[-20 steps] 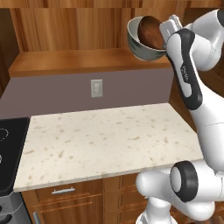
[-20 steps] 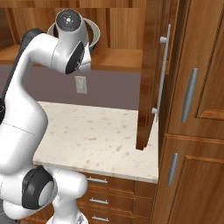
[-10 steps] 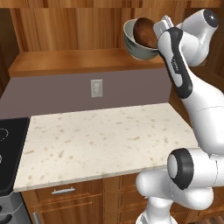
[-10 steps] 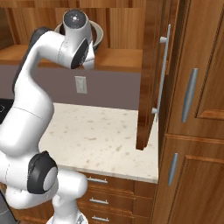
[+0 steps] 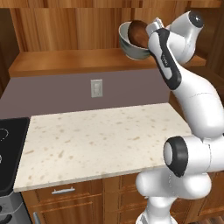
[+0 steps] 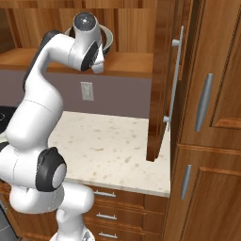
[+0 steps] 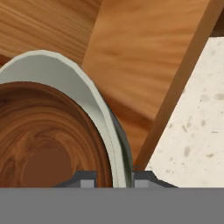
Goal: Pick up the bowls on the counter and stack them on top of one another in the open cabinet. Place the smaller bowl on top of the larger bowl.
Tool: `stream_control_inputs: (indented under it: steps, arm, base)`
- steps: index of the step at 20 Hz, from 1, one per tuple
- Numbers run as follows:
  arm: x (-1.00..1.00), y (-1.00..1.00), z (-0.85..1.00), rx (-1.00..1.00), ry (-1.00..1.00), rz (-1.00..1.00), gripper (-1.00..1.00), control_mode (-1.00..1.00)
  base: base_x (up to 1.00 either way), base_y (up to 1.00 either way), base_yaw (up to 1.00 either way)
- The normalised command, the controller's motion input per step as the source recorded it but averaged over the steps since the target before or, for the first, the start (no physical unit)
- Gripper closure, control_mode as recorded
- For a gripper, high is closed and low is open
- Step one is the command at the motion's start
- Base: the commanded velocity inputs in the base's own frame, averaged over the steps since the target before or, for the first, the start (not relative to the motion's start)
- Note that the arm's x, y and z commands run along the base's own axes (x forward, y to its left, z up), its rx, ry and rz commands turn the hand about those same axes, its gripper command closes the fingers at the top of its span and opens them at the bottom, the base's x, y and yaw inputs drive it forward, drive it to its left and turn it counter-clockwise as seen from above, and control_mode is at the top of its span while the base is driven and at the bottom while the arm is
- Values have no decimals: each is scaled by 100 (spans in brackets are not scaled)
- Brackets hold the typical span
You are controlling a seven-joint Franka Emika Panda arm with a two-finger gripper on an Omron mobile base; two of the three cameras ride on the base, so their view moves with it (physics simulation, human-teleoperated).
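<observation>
While the arm reaches high, its pincer [image 7: 113, 180] pinches the larger bowl [image 5: 131, 47] rim — smaller bowl [image 5: 139, 34] nested inside.

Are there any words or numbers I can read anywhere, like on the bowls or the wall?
None: no words, numbers or signs can be read in these pictures.
The larger bowl and the smaller bowl are plain.
The wall plate is blank.
The stovetop shows faint ring marks, no text.
</observation>
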Motion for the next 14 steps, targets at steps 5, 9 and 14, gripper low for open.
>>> stream_control_inputs:
  steps: [5,9,14]
  arm:
    - [45,3,-5,0,1,-1,100,-100]
    - [49,1,0,0,0,-2,100,-100]
    - [37,0,0,0,0,-1,100,-100]
  base:
    - [0,0,0]
    - [0,0,0]
    - [0,0,0]
